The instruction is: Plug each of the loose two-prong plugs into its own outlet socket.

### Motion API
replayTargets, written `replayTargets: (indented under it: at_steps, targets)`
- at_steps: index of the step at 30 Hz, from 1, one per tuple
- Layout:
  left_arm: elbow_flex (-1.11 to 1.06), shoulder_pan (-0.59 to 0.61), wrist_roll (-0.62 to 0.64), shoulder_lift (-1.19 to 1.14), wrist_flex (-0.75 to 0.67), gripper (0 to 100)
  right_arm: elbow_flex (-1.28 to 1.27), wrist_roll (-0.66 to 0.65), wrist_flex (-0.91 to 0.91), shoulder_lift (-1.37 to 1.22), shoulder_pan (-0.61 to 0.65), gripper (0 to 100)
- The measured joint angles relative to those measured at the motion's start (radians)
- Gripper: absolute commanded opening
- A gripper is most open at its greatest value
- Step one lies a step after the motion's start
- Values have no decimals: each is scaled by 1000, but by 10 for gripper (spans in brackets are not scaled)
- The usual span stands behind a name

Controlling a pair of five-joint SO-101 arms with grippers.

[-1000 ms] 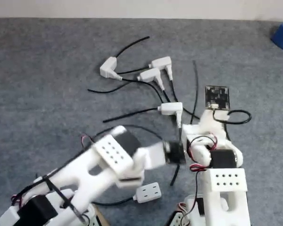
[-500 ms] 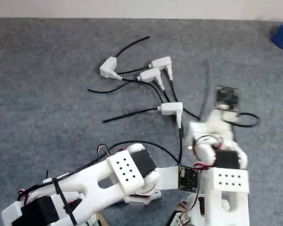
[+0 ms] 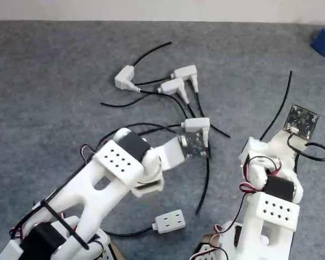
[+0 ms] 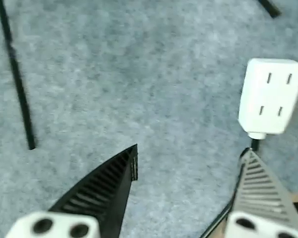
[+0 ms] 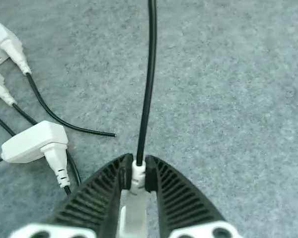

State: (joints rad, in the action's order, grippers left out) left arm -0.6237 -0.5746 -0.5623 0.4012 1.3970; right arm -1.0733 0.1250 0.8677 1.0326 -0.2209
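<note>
Your right arm point(image 3: 268, 208) has swung rightward, the right jaws pinching a plug point(image 5: 134, 198) by its neck, seemingly to pull its cord point(image 5: 148, 74) clear, while the left jaws gape wide beside the outlet block point(image 4: 271, 96).

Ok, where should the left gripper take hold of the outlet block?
I'd take the outlet block across its long side walls, from straight above. It lies flat, slots up, cord leaving one short end; the open left gripper hangs beside it.

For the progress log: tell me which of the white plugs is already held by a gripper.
The plug clamped in the right gripper, its black cord running straight ahead. The other four plugs sit in outlet blocks on the carpet.
</note>
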Motion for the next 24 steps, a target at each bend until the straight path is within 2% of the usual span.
replayTargets:
  at_steps: [5, 12, 14, 19, 24]
  targets:
    - [5, -63, -2, 0, 21, 324, 0, -20, 0, 0, -51, 6]
    - [46, -98, 0, 0, 21, 325, 0, -51, -74, 0, -299, 6]
    - [46, -123, 0, 0, 21, 356, 0, -71, -84, 0, -365, 6]
    - [21, -215, -3, 0, 21, 513, 0, -83, -94, 0, -488, 6]
    - [-15, -288, -3, 0, 21, 517, 0, -89, -121, 0, -517, 6]
